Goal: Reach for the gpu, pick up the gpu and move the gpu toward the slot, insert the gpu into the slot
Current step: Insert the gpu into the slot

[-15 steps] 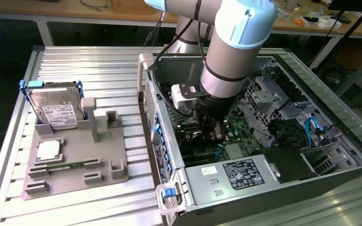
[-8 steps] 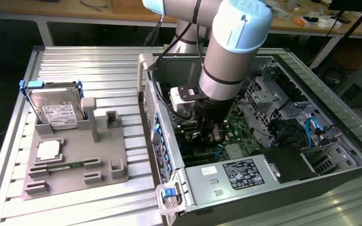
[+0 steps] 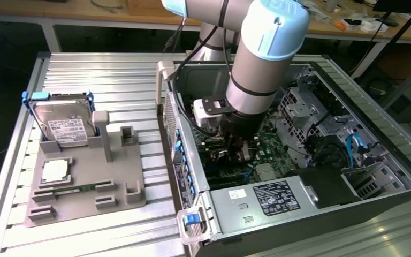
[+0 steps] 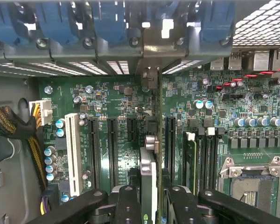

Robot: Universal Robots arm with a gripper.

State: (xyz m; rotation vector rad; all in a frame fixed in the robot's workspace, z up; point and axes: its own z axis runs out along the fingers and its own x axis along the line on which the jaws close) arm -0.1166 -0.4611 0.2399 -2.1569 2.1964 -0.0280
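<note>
The black end effector point(image 4: 148, 205) is clamped on the thin, grey, stiff-looking gpu card point(image 4: 148, 172) by its top edge, edge-on above the green motherboard point(image 4: 116, 100) — light but fragile, I'd say.

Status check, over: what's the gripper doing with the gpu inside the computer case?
Gripper shut on the gpu, inside the computer case. Gpu edge-on, upright above the motherboard, among the expansion slots. Nothing seen blocking.

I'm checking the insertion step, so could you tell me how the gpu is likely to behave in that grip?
The gpu is a thin rigid card held edge-on by the gripper, so it probably stays stiff. Gripped by its narrow edge above the motherboard, it may tilt if pushed off-line. Its exposed board looks fragile.
</note>
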